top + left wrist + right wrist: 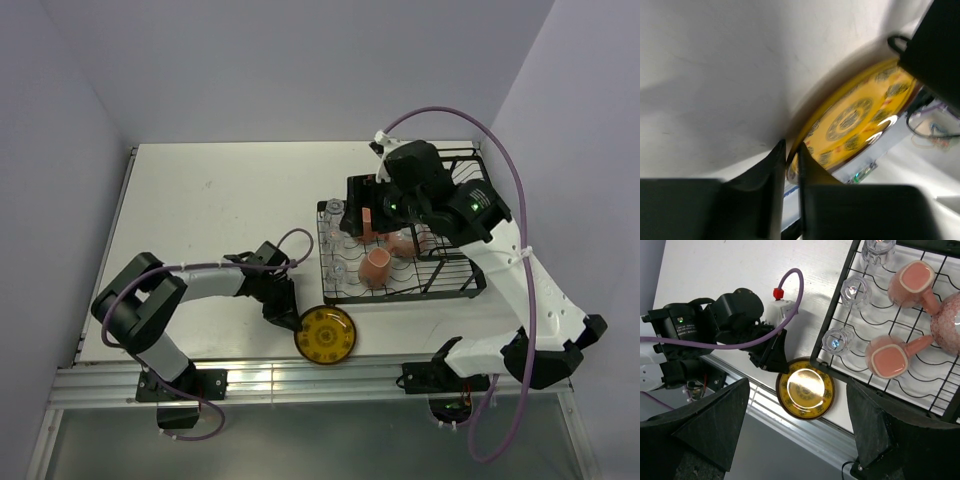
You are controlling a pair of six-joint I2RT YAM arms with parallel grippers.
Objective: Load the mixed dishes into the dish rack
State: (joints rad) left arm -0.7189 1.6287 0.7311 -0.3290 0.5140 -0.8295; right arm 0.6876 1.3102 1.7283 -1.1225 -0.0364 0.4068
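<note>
The yellow dark-patterned plate (pixel 324 334) (pixel 805 388) lies at the table's near edge, by the front left corner of the black dish rack (pixel 460 290) (pixel 832 325). My left gripper (pixel 290 318) (pixel 791 155) is shut on the plate's (pixel 860 120) left rim, one finger above it and one below. In the rack lie two pink mugs (pixel 912 280) (pixel 887 357), a pink bowl (pixel 950 325) and three clear glasses (pixel 879 247) (pixel 855 290) (pixel 836 340). My right gripper (pixel 362 205) (pixel 797 435) hangs open high over the rack's left end, holding nothing.
The plate's near side juts over the metal rail (pixel 260 380) along the table's front edge. The rack's taller basket section (pixel 460 170) stands at the back right. White tabletop (pixel 220 210) stretches to the left of the rack.
</note>
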